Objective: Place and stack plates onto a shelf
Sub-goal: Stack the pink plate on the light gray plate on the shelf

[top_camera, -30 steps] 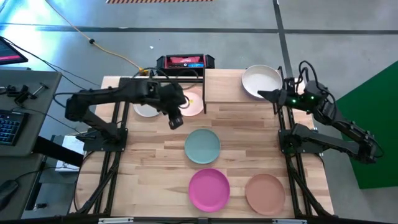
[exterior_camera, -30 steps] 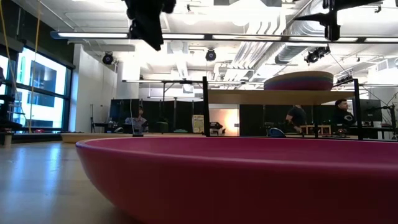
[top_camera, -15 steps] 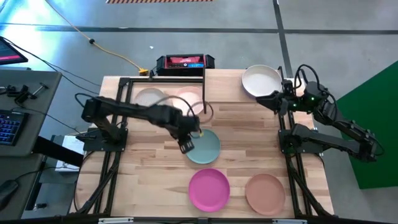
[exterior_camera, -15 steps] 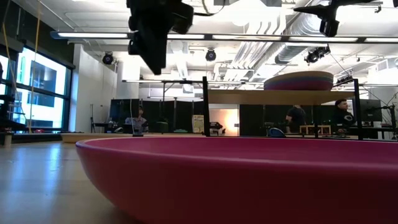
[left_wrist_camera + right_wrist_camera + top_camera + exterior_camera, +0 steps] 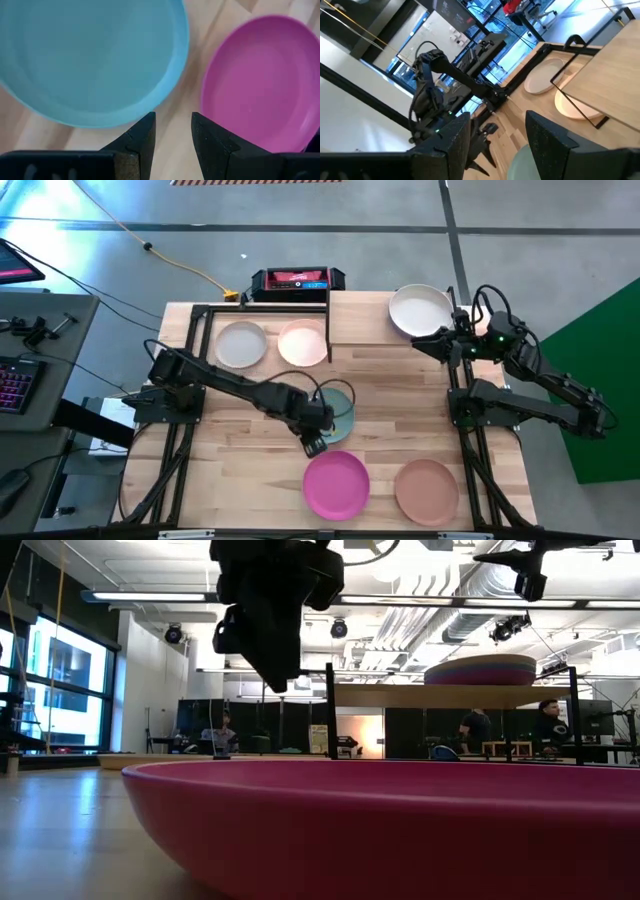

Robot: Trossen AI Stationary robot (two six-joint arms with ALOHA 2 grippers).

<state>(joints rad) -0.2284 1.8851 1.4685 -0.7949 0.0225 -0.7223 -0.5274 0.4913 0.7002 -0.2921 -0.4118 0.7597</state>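
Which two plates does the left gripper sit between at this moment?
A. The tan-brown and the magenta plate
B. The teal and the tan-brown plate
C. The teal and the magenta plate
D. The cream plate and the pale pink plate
C: in the left wrist view the left gripper, its fingers apart, points at bare wood between the teal plate and the magenta plate; the high view agrees.
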